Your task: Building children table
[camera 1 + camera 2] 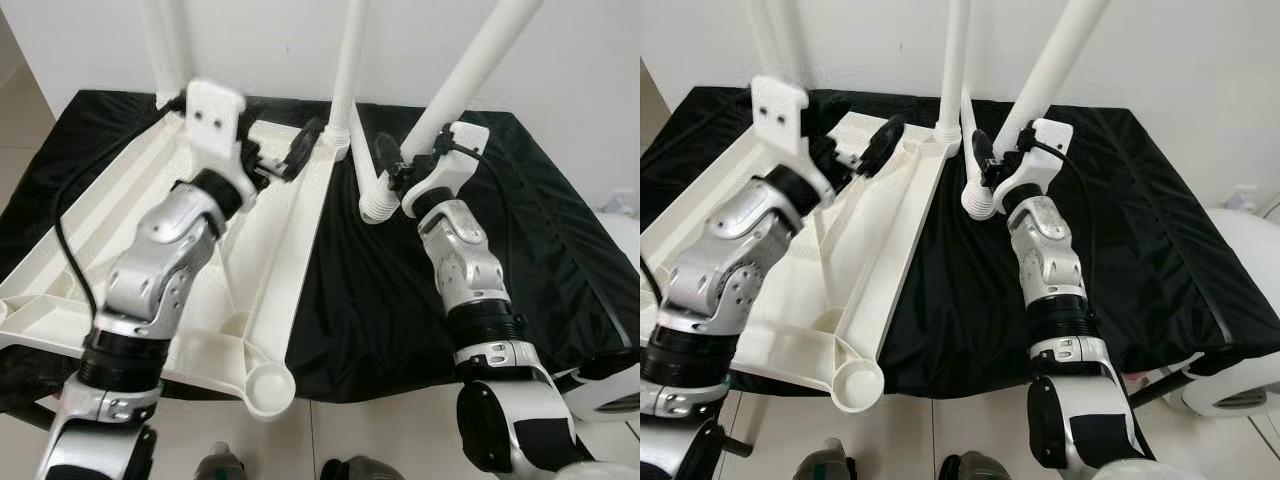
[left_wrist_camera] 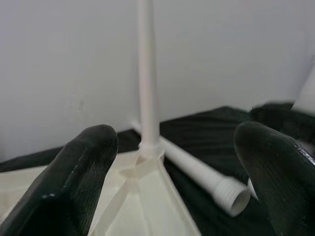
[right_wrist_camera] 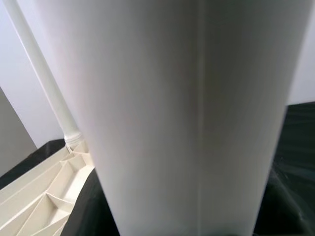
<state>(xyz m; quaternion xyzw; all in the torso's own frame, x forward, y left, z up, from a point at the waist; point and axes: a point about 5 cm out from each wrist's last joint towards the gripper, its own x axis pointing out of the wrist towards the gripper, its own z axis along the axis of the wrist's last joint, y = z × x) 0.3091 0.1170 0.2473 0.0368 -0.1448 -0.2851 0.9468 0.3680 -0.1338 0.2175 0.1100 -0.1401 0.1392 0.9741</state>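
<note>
So from my seat at the remote station, the kids' tabletop was lying upside down on the black cloth, ribbed underside facing up, with one round corner socket hanging off the near edge, nothing screwed into it. Two legs were already standing in the far sockets: the far-left leg and the far-right leg, both upright against the white wall.

The right gripper was up by the far-right corner of the tabletop, and it had a loose leg pinched between its fingers. That leg was tilted, leaning up and to the right, with its threaded end down near the cloth just beside the tabletop edge, not in any socket. On the right wrist view the leg's white tube sat right up against the lens, so the grip itself I could only judge from the head cameras, where the black fingers sat on either side of the tube close above the threads.

The left gripper hovered over the tabletop near the far-right leg's socket, fingers spread wide with nothing between them. The left wrist view showed both black fingertips well apart, framing the standing leg and the threaded end of another leg lying on the cloth.
</note>
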